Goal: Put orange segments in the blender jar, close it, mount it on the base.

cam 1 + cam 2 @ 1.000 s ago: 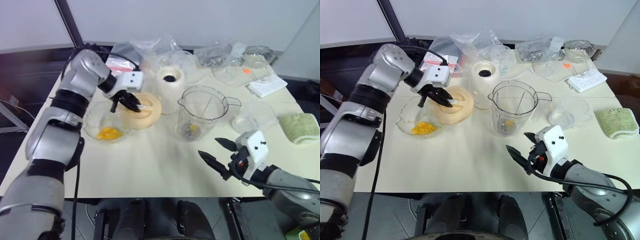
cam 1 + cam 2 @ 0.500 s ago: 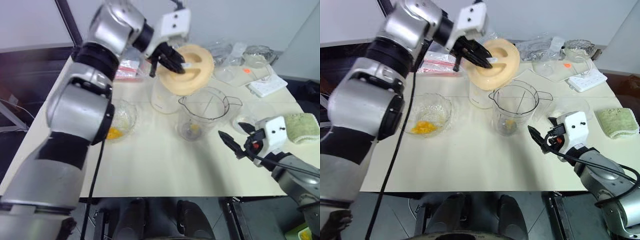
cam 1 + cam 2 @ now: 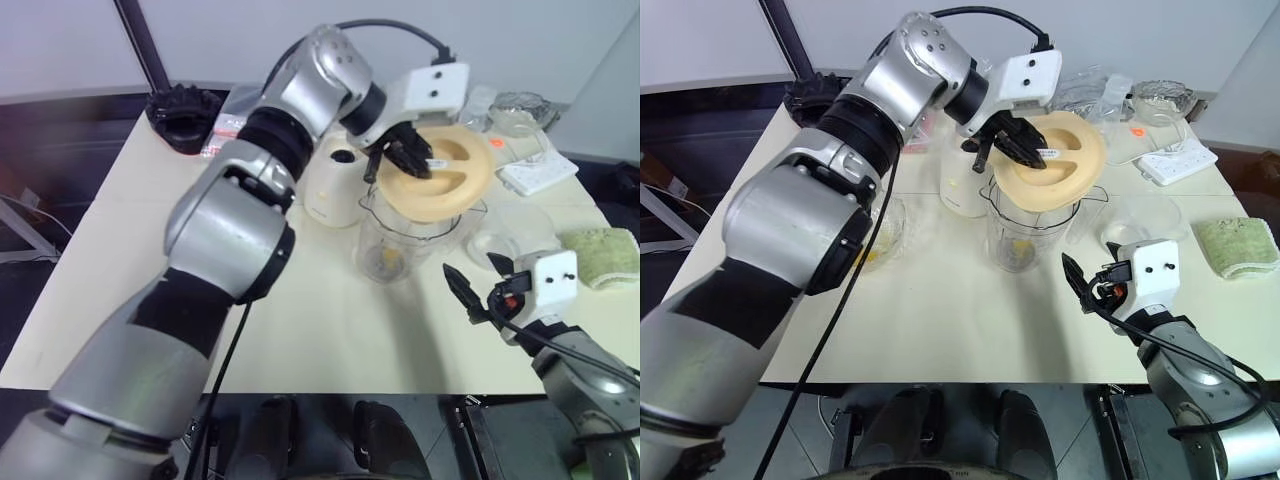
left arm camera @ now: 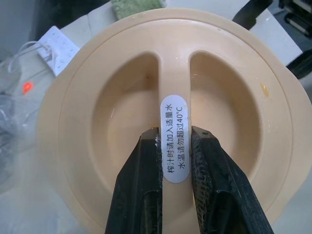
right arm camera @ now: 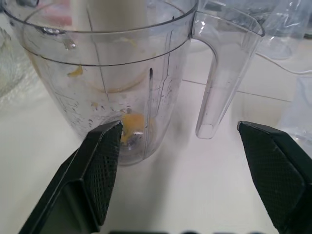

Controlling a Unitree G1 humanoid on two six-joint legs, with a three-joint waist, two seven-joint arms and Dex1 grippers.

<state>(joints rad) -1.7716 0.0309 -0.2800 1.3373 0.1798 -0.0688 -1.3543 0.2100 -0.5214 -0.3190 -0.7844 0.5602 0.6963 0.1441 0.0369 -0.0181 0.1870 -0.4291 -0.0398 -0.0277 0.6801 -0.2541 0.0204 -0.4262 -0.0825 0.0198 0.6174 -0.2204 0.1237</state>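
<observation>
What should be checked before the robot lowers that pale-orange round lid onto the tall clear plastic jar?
1. Left gripper clamped on the rib of the pale-orange round lid: ok.
2. Lid over the tall clear plastic jar: ok, tilted, not seated.
3. Orange pieces in the jar's bottom: ok.
4. Right gripper open, facing the jar, holding nothing: ok.
5. Lid lined up with the rim: cannot tell.
6. Cream-white rounded base free behind the jar: ok.

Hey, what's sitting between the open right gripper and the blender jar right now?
Nothing: in the right wrist view, bare cream tabletop runs from the right gripper to the blender jar.
</observation>
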